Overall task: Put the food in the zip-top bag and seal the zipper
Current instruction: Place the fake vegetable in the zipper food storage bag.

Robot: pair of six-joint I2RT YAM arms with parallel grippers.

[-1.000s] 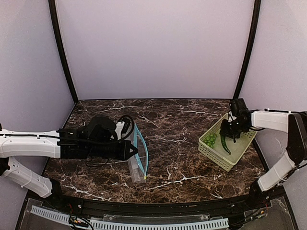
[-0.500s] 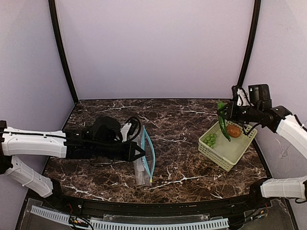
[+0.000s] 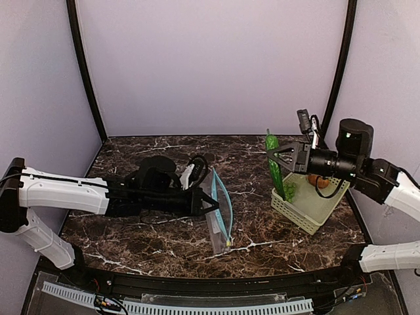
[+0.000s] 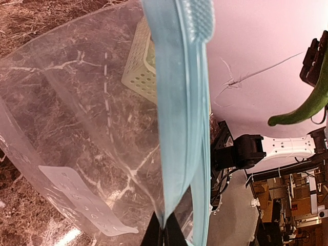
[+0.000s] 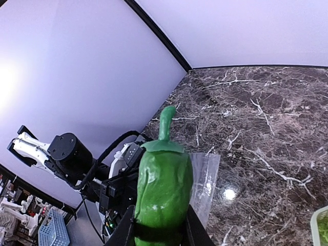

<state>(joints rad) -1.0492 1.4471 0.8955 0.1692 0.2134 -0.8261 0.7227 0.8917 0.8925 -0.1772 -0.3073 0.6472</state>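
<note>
One zip-top bag (image 3: 220,211), one basket (image 3: 293,212), three foods (pepper (image 3: 274,164), brown oval (image 3: 316,182), lumpy green vegetable (image 3: 289,191)).

Marble table (image 3: 249,164) with pale green basket (image 3: 293,214)

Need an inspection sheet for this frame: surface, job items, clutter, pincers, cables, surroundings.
Surface: dark marbled table.
Job's things: zip-top bag held up on edge, its teal zipper bowed apart, not sealed. Green pepper in the air, outside the bag. Brown-orange oval and lumpy green item lie in the basket.
Clutter: pale green slotted basket; otherwise nothing seen.
Pincers: left pincer shut on the zip-top bag at its zipper edge. Right pincer shut on the green pepper.
Cables: black cable looped at the left wrist.
Surroundings: pale lilac walls, black corner posts.
</note>
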